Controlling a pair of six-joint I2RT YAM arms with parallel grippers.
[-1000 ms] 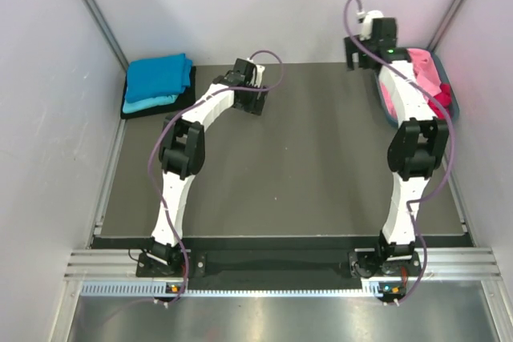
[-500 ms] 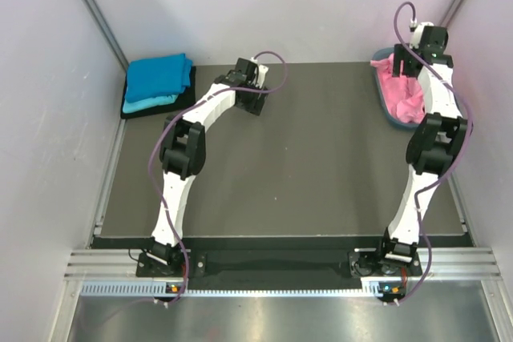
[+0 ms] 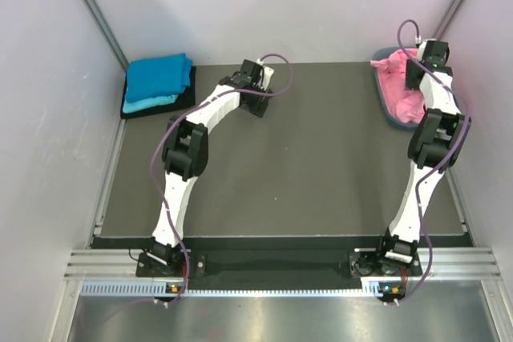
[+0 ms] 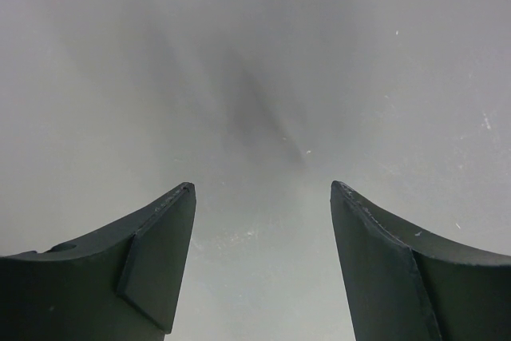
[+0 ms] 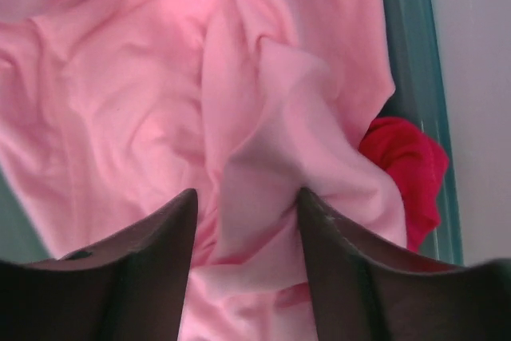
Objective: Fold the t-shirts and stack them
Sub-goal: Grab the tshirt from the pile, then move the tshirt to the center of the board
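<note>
A crumpled light pink t-shirt fills the blue-grey tub at the back right. My right gripper is lowered into it. In the right wrist view the gripper has its jaws half closed around a raised fold of the pink t-shirt, with cloth filling the gap. A crimson red t-shirt shows beside it against the tub wall. At the back left lies a folded stack: bright blue t-shirt over turquoise over black. My left gripper hangs open and empty over the bare mat.
Grey walls close in both sides and the back. A metal rail runs along the mat's left edge. The tub sits close to the right wall. The dark mat lies between the two arms.
My right arm swung right, from the back wall onto the tub, and its jaws narrowed around the pink cloth. The left arm barely moved.
</note>
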